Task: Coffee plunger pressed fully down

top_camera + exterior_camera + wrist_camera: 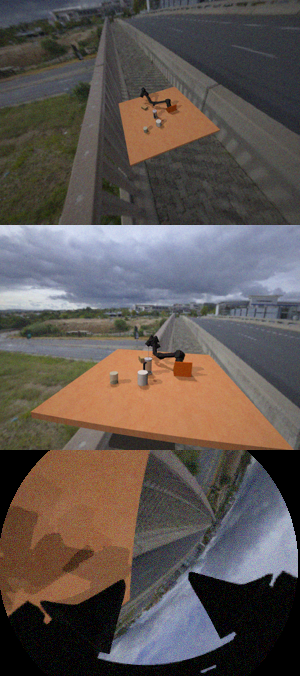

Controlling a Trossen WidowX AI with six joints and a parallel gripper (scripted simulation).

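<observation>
The coffee press (pixel 148 365) looks light, tall and tippy; push squarely on its thin plunger rod's (pixel 148 351) top. Jaws stand wide apart, holding nothing.

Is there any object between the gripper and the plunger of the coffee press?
Nothing visible stands between them. The gripper, jaws wide apart, hangs above and behind the coffee press; the tan block sits low beside the press.

Open claw (pixel 150 342) above coffee press (pixel 148 365), two cylinders nearby, orange table (pixel 162 409)
</observation>
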